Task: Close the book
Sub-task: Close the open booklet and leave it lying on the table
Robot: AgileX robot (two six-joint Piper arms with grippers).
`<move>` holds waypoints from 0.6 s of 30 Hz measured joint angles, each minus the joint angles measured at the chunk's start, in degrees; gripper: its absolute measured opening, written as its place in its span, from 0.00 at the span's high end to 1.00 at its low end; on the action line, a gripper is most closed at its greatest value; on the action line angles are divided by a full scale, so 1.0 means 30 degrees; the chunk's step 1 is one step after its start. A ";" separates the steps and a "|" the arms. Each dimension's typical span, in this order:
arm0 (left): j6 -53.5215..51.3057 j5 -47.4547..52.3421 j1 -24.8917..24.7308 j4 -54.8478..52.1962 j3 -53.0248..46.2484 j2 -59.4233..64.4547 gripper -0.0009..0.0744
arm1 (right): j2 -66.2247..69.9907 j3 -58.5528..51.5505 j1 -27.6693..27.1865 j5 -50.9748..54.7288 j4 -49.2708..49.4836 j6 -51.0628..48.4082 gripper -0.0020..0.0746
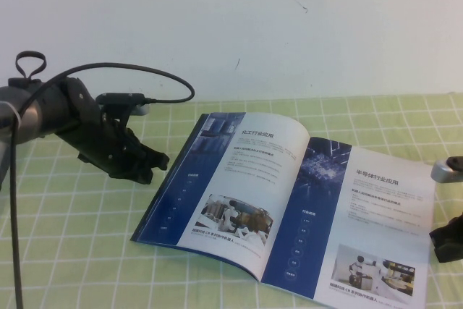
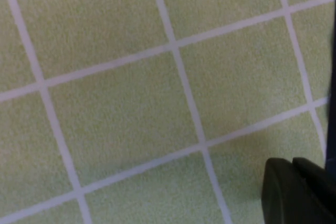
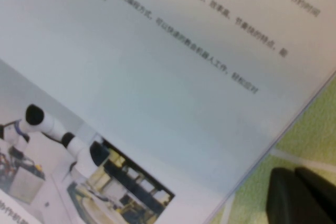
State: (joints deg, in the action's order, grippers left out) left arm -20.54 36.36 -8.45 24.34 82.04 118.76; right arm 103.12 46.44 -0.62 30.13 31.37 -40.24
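Observation:
An open book (image 1: 289, 200) lies flat on the green checked cloth, its blue and white pages facing up. My left gripper (image 1: 153, 162) hovers low over the cloth just left of the book's left edge, fingers (image 2: 286, 192) shut with nothing between them. My right gripper (image 1: 443, 242) sits at the book's right edge near the table's right side, also shut and empty. In the right wrist view the right-hand page (image 3: 157, 77) with its robot photo fills most of the frame, and the gripper (image 3: 296, 195) is over bare cloth beside the page edge.
The green checked cloth (image 1: 72, 236) covers the whole table. A white wall (image 1: 289, 27) stands behind it. A black cable (image 1: 170, 77) loops above the left arm. Bare cloth extends in front of and to the left of the book.

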 joint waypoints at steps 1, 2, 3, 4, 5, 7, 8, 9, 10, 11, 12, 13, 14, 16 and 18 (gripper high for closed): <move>0.0040 0.0004 -0.0087 -0.0185 0.0000 0.0027 0.99 | 0.0013 0.0000 0.0000 0.0000 0.0000 -0.0036 0.98; 0.0042 -0.0009 -0.0264 -0.0442 0.0000 0.0072 0.99 | 0.0013 0.0000 0.0000 0.0000 0.0000 -0.0036 0.98; 0.0070 -0.0009 -0.0497 -0.0718 0.0000 0.0072 0.99 | 0.0013 0.0000 0.0000 0.0000 0.0000 -0.0075 0.98; 0.0131 -0.0049 -0.0720 -0.0967 0.0000 0.0072 0.99 | 0.0013 0.0000 0.0000 0.0000 0.0043 -0.0118 0.98; 0.0267 -0.0122 -0.1026 -0.1246 0.0000 0.0072 0.99 | 0.0013 0.0000 0.0000 0.0000 0.0043 -0.0141 0.98; 0.0687 -0.0293 -0.1679 -0.1810 0.0000 0.0072 0.99 | 0.0013 0.0000 -0.0018 0.0000 0.0079 -0.0163 0.98; 0.0968 -0.0414 -0.1986 -0.2037 0.0012 0.0072 0.99 | 0.0013 0.0000 -0.0018 0.0000 0.0118 -0.0198 0.98; 0.1190 -0.0445 -0.2210 -0.2169 0.0012 0.0072 0.99 | 0.0013 0.0000 -0.0018 0.0000 0.0118 -0.0190 0.98; 0.1276 -0.0460 -0.2474 -0.2338 0.0012 0.0072 0.99 | 0.0013 0.0000 -0.0018 0.0000 0.0118 -0.0190 0.98; 0.1356 -0.0491 -0.2703 -0.2443 0.0012 0.0072 0.99 | 0.0013 0.0000 -0.0018 0.0000 0.0118 -0.0208 0.98; 0.1357 -0.0506 -0.2926 -0.2549 0.0044 0.0072 0.99 | 0.0013 0.0000 -0.0018 0.0000 0.0118 -0.0208 0.98; 0.1357 -0.0506 -0.3081 -0.2822 0.0044 0.0072 0.99 | 0.0013 0.0000 -0.0018 0.0000 0.0118 -0.0208 0.98; 0.1414 -0.0420 -0.3224 -0.3252 0.0137 0.0072 0.99 | 0.0013 0.0000 -0.0018 0.0000 0.0118 -0.0243 0.98; 0.1919 -0.0130 -0.3398 -0.4361 0.0437 0.0119 0.99 | 0.0013 0.0000 -0.0018 0.0000 0.0151 -0.0317 0.98; 0.3173 0.0399 -0.3433 -0.6083 0.0863 0.0170 0.99 | 0.0013 0.0000 -0.0018 0.0000 0.0139 -0.0365 0.98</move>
State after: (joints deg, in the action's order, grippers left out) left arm -11.02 37.56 -18.75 6.09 84.63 119.27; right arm 103.16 46.44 -0.67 30.13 31.79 -41.34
